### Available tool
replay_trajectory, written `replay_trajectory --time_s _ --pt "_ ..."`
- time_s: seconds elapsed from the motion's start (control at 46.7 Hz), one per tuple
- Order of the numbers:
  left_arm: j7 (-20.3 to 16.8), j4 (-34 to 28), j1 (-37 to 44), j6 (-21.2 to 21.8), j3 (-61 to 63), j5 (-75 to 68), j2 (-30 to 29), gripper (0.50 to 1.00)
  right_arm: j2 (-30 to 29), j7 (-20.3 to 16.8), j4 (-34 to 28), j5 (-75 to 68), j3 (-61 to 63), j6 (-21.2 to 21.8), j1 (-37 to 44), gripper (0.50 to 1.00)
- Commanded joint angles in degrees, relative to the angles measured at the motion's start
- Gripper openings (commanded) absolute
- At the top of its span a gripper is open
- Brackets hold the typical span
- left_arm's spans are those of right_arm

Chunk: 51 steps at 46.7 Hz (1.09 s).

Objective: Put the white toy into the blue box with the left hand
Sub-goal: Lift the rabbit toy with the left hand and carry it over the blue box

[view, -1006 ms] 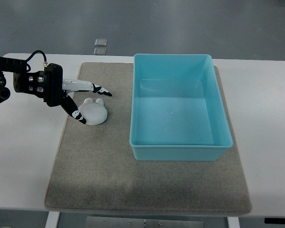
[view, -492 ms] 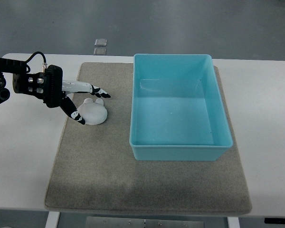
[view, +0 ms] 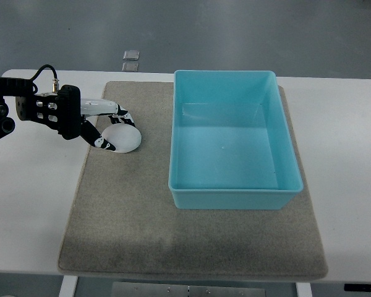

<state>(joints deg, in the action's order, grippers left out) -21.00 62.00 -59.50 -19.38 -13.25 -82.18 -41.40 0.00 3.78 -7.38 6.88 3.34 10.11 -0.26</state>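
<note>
The white toy [view: 125, 139], a rounded pale figure, lies on the grey mat [view: 136, 216] left of the blue box [view: 235, 199]. My left hand [view: 110, 130] reaches in from the left edge and its fingers are curled around the toy's left side, with the thumb below and the other fingers over the top. The toy's ears are hidden under those fingers. It looks level with the mat. The open-topped box holds nothing, and its near wall is about a hand's width right of the toy. The right arm does not show.
The mat lies on a white table [view: 346, 154], whose front edge runs along the bottom of the picture. Two small clear squares [view: 131, 60] lie on the floor beyond the table's far edge. A black cable loops over my left wrist [view: 46, 69].
The left fingers, spread over the toy a second ago, have closed on it. The toy has shifted slightly up in the picture, and its ears are now covered.
</note>
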Motion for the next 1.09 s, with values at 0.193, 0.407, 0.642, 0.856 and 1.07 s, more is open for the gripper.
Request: replay_trajectory --time_s 0.193,0.407,0.642,0.856,1.07 --pt "0.0 0.1 -0.4 0.0 -0.1 0.0 0.0 0.632 0.0 0.0 0.0 0.0 0.0 0.0 0.0 0.936" --pt "0.0 0.1 -1.9 0.3 -0.9 0.6 -0.1 0.641 0.0 0.0 0.0 0.0 0.0 0.0 0.0 0.936" --pt "0.0 0.7 -4.0 2.5 -1.3 1.1 0.3 0.643 0.0 0.0 0.0 0.0 0.0 0.0 0.0 0.936" --pt "0.0 1.2 -5.5 4.1 -1.6 1.1 3.1 0.641 0.0 0.0 0.0 0.1 0.0 0.0 0.0 0.936" --pt "0.1 2.0 -7.8 4.2 -2.4 1.1 4.2 0.638 0.0 0.1 0.0 0.0 0.0 0.0 0.0 0.936"
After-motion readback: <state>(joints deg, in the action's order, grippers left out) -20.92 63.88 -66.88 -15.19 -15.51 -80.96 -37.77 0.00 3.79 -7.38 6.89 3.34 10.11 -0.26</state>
